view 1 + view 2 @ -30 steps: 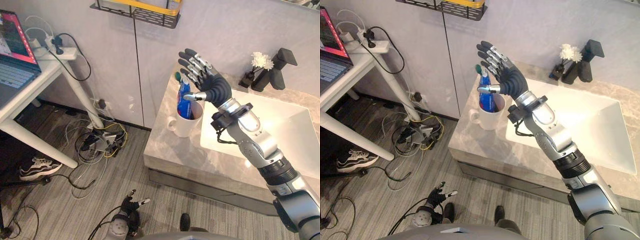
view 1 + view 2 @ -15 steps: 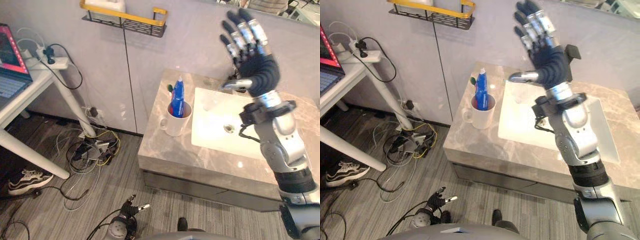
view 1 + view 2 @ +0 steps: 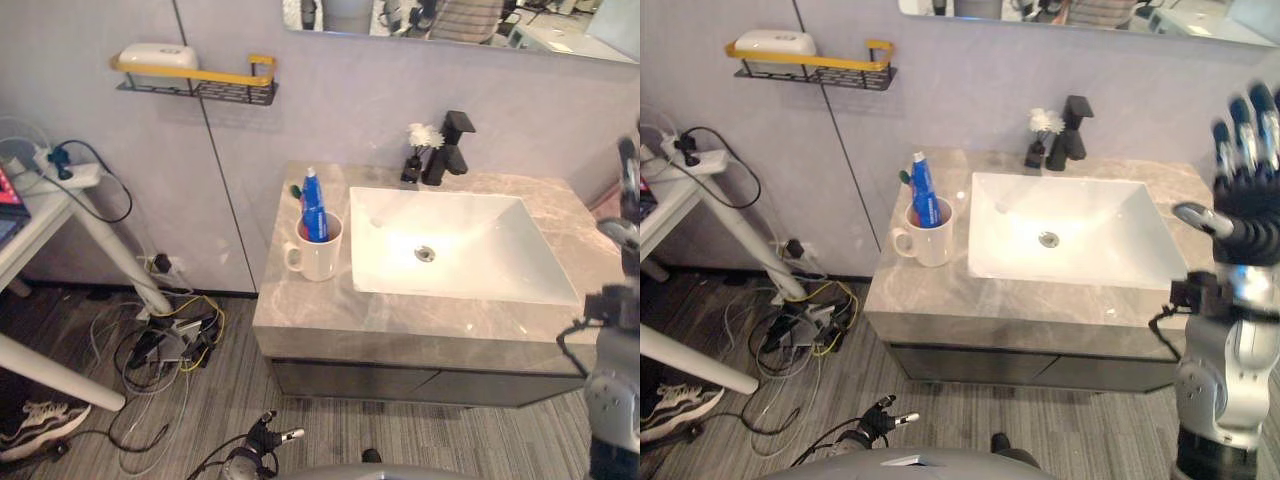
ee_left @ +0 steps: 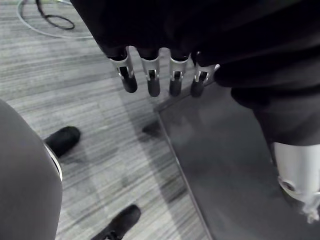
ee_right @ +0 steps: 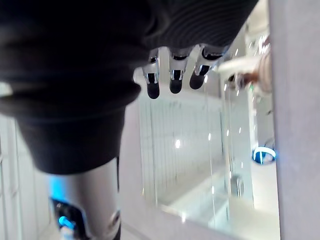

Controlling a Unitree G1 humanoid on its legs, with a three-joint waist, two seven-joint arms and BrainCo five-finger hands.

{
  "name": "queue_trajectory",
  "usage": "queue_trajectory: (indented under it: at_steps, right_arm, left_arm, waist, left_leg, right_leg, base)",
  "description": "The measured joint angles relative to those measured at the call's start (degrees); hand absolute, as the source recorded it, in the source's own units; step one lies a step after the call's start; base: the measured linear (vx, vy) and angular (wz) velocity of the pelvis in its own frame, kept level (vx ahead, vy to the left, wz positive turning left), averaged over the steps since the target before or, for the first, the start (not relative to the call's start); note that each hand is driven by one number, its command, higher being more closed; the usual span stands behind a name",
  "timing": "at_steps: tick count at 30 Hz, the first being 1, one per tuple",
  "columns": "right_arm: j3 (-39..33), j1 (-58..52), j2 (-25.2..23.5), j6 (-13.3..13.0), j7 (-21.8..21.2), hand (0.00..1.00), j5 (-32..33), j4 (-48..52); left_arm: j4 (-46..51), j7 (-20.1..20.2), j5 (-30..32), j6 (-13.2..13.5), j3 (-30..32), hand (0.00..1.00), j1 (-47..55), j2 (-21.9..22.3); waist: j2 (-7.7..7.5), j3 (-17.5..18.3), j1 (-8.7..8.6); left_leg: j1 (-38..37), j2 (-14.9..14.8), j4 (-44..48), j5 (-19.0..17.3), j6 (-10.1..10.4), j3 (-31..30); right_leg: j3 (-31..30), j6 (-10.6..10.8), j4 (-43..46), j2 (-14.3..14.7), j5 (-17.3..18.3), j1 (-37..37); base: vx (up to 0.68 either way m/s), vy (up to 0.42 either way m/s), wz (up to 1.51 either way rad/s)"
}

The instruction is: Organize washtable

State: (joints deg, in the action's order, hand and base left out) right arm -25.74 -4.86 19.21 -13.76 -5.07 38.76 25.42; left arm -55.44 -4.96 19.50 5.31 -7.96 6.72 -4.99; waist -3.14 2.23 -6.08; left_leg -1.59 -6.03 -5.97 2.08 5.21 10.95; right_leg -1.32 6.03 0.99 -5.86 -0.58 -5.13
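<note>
On the washtable (image 3: 330, 312) the white mug (image 3: 320, 262) stands upright at about 9 o'clock of the sink basin (image 3: 470, 262), close to its rim, with a blue toothpaste tube (image 3: 313, 205) and a green-headed toothbrush (image 3: 295, 190) leaning inside it. The black faucet (image 3: 447, 145) and a small vase of white flowers (image 3: 420, 140) sit at the basin's 12 o'clock. Our right hand (image 3: 1248, 205) is raised at 3 o'clock of the head view, well apart from the mug, fingers straight and spread, thumb out, grasping nothing. Our left hand (image 4: 152, 80) hangs low over the floor at about 6 o'clock, fingers relaxed and empty. We judge the mug stiff, fairly heavy for its size, glazed and so likely slippery, and breakable if knocked against the stone top. The tube and brush are loose and tall, so tilting would tip them out. We would take hold either at the handle, which points to the mug's 9 o'clock, or by wrapping fingers and thumb round the body below the rim, keeping it upright.
</note>
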Motion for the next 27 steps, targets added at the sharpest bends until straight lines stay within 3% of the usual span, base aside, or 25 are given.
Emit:
queue_trajectory:
  at_steps: [3, 6, 10, 12, 14, 20, 23, 27]
  right_arm:
    - [-3.1, -5.8, -8.7, -0.1, 2.9, 0.00, -1.7, 0.0]
    - [-8.8, -9.4, -16.5, -1.9, 7.5, 0.00, -2.3, -1.1]
    - [-12.5, -14.0, -22.8, -4.7, 14.8, 0.00, -4.5, -10.5]
    - [-12.2, -15.4, -23.0, -4.3, 17.7, 0.00, -6.2, -16.5]
    - [-11.9, -16.6, -23.2, -1.8, 20.8, 0.00, -9.8, -25.0]
    - [-7.8, -17.7, -23.7, 3.1, 22.9, 0.00, -20.0, -39.2]
    - [-5.5, -18.0, -23.7, 3.9, 22.5, 0.00, -21.7, -46.5]
    - [-4.4, -14.8, -22.3, 4.6, 20.4, 0.00, -22.5, -65.5]
  left_arm:
    - [-0.8, -0.3, 0.3, 0.0, 1.4, 0.00, 0.1, 0.6]
    - [-1.2, -0.7, 2.2, 0.0, 1.7, 0.00, 0.1, 0.7]
    - [-1.9, -2.2, 2.3, 0.0, 2.0, 0.00, 0.1, 1.1]
    - [-2.3, -2.9, 2.3, -0.1, 2.0, 0.00, 0.1, 1.5]
    - [-3.2, -3.1, 2.3, -0.1, 1.7, 0.00, -0.3, 1.9]
    - [-3.5, -3.6, 2.3, -0.1, 0.7, 0.00, -1.2, 2.2]
    - [-4.9, -4.6, 2.3, -0.1, -1.1, 0.00, -2.5, 2.2]
    - [-5.4, -4.7, 2.2, 0.0, -2.3, 0.00, -3.0, 2.0]
  waist:
    - [0.31, 0.2, -0.73]
    - [0.60, 0.2, -1.38]
    - [0.77, 0.2, -2.00]
    - [1.00, 0.1, -2.43]
    - [2.26, -0.1, -2.58]
    - [4.56, -1.1, -1.97]
    - [4.42, -1.4, -0.99]
    - [3.66, -2.1, -0.43]
  left_leg:
    - [-0.8, -0.2, 0.0, -0.7, 0.1, 1.7]
    - [-1.0, -0.1, 0.0, -1.2, 0.5, 3.5]
    - [-1.8, -0.1, 0.0, -1.6, 0.7, 4.8]
    - [-2.0, 0.0, 0.1, -1.7, 0.7, 5.1]
    - [-2.8, 0.0, 0.6, -2.0, 0.4, 5.8]
    - [-3.1, -0.2, 0.6, -2.6, 0.7, 6.0]
    - [-3.2, -0.3, 0.6, -2.6, 0.7, 5.9]
    - [-4.2, -0.5, 0.6, -3.0, 0.9, 5.9]
  right_leg:
    - [-1.9, 0.0, 0.0, 0.4, -0.2, -0.3]
    - [-3.5, -0.2, 0.0, 0.6, -0.4, -1.0]
    - [-4.8, -0.1, 0.0, 0.8, -0.8, -0.9]
    - [-5.0, -0.1, 0.1, 0.7, -0.8, -0.9]
    - [-5.4, 0.0, -0.1, 0.8, -0.8, -0.4]
    - [-5.5, -0.4, -0.4, 1.0, -0.6, 0.4]
    - [-5.0, -0.3, -0.5, 1.2, -0.5, 0.8]
    - [-4.5, -0.3, -0.8, 1.2, -0.1, 2.1]
  base:
    - [-0.01, 0.008, -0.31]
    - [0.00, 0.012, -0.27]
    - [0.01, 0.007, -0.19]
    - [0.02, 0.006, -0.06]
    - [0.03, 0.010, -0.14]
    - [0.00, 0.002, -0.02]
    - [0.01, -0.008, 0.06]
    - [0.04, -0.007, 0.04]
